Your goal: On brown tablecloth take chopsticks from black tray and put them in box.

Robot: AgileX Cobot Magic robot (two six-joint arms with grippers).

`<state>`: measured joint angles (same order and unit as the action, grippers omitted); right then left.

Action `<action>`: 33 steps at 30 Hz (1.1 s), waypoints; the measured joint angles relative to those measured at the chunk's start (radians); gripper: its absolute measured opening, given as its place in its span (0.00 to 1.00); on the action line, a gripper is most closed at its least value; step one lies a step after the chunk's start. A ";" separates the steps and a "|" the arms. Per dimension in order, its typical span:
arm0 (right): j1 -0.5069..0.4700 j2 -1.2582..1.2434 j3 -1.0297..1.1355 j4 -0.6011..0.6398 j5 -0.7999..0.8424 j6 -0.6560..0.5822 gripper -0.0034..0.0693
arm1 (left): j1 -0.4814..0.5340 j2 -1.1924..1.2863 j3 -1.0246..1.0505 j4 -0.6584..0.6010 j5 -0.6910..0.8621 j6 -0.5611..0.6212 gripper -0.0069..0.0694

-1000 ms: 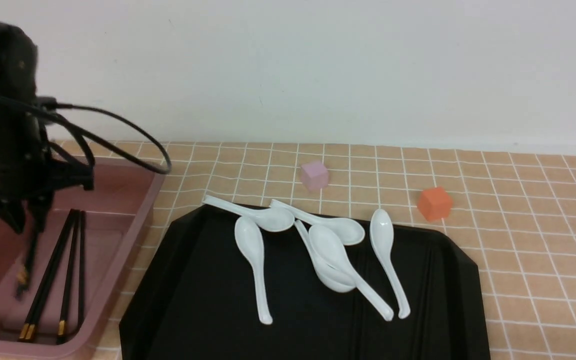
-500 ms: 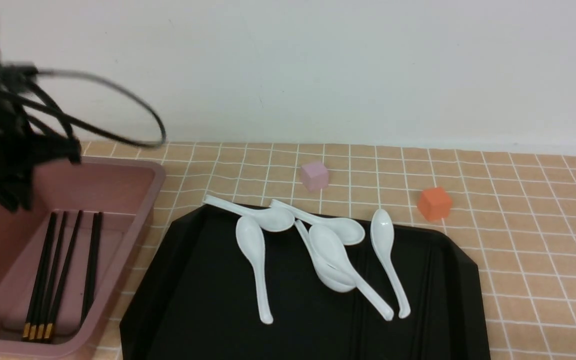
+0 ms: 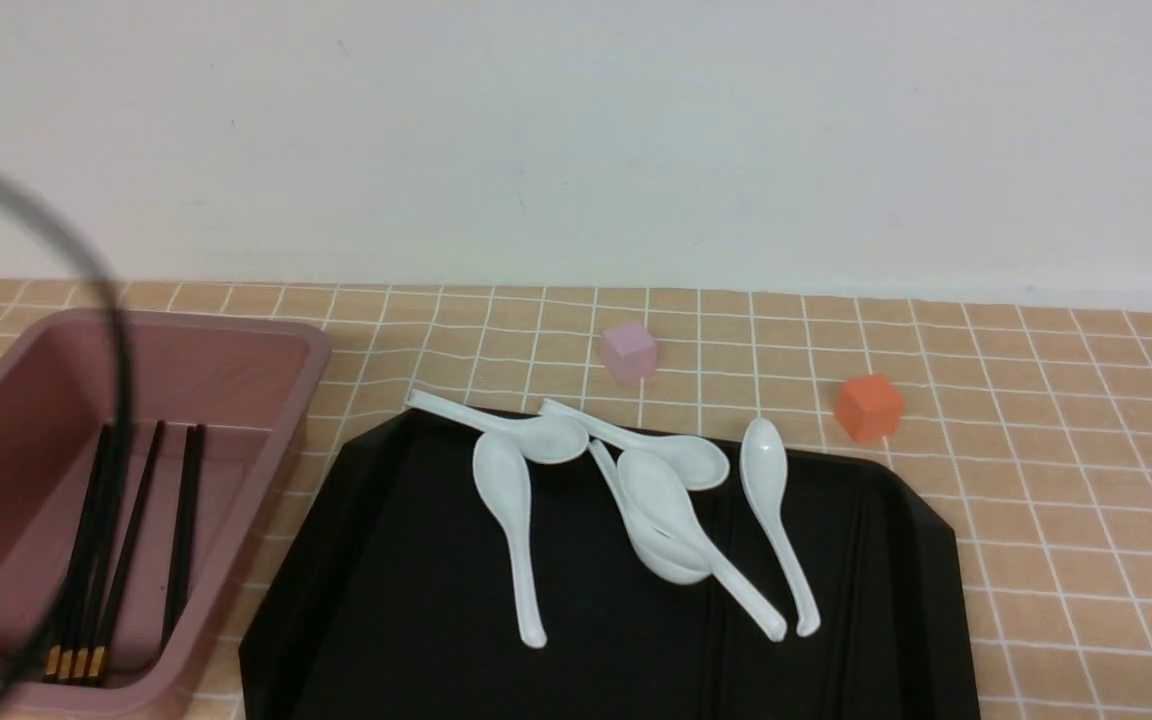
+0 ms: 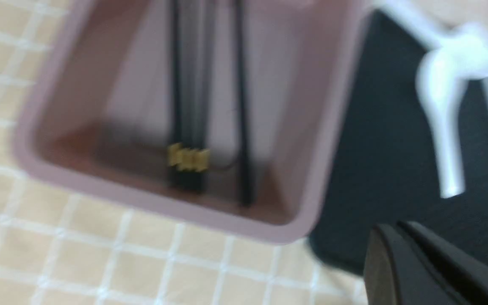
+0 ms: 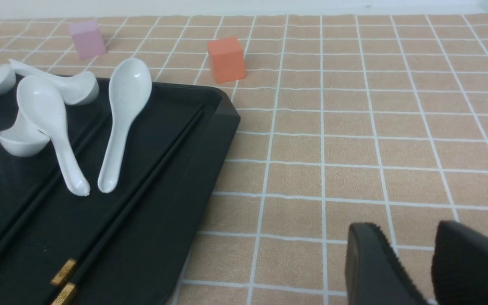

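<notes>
Far left on the counter, the box point(image 3: 226, 327) is a deep, dusty-pink plastic tub with rounded corners and a thick rolled rim. Its high walls probably make it a good place to keep thin sticks from rolling off. At least five chopsticks point(image 3: 183, 530) lie on its floor, running near to far with four gold bands at the near end, so part of the job looks done. They are slim, glossy and black. A blurred black cable point(image 3: 86, 270) arcs across that side.

The left end effector point(image 4: 392, 226) appears only in its wrist view, above the near corner of the box. Its dark pads are pressed together and grip nothing.

To the right sits the black tray point(image 3: 416, 560), matte, wide and flat, with cut-off corners and a raised rim. Smooth white ceramic spoons point(image 3: 508, 500) are heaped toward its far side, some overlapping. Three more chopsticks point(image 5: 141, 190) lie flat along its right part, barely distinct from the dark surface and not yet moved.

Beyond the tray, a pink cube point(image 3: 629, 352) and an orange cube point(image 3: 868, 407) stand apart on the brown tablecloth point(image 3: 1056, 480), a woven-looking cloth with a white grid.

Far right, the right end effector point(image 5: 409, 231) hovers over bare cloth, its pads a narrow gap apart and empty.
</notes>
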<state>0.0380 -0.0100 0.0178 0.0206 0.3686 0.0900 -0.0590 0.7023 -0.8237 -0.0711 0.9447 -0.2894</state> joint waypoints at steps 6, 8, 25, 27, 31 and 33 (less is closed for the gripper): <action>0.000 0.000 0.000 0.000 0.000 0.000 0.38 | 0.000 -0.279 0.295 -0.095 -0.256 0.003 0.07; 0.000 0.000 0.000 0.000 0.000 0.000 0.38 | 0.000 -0.368 0.368 -0.121 -0.352 0.003 0.07; 0.000 0.000 0.000 0.000 0.000 0.000 0.38 | 0.000 -0.514 0.550 -0.081 -0.490 0.005 0.07; 0.000 0.000 0.000 0.000 0.000 0.000 0.38 | 0.000 -0.537 0.600 -0.066 -0.545 0.005 0.08; 0.000 0.000 0.000 0.000 0.000 0.000 0.38 | 0.000 -0.626 0.753 -0.034 -0.661 0.005 0.08; 0.000 0.000 0.000 0.000 0.000 0.000 0.38 | 0.000 -0.685 0.827 -0.029 -0.696 0.005 0.08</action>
<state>0.0380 -0.0100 0.0178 0.0206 0.3686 0.0900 -0.0590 0.0177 0.0035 -0.1000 0.2483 -0.2840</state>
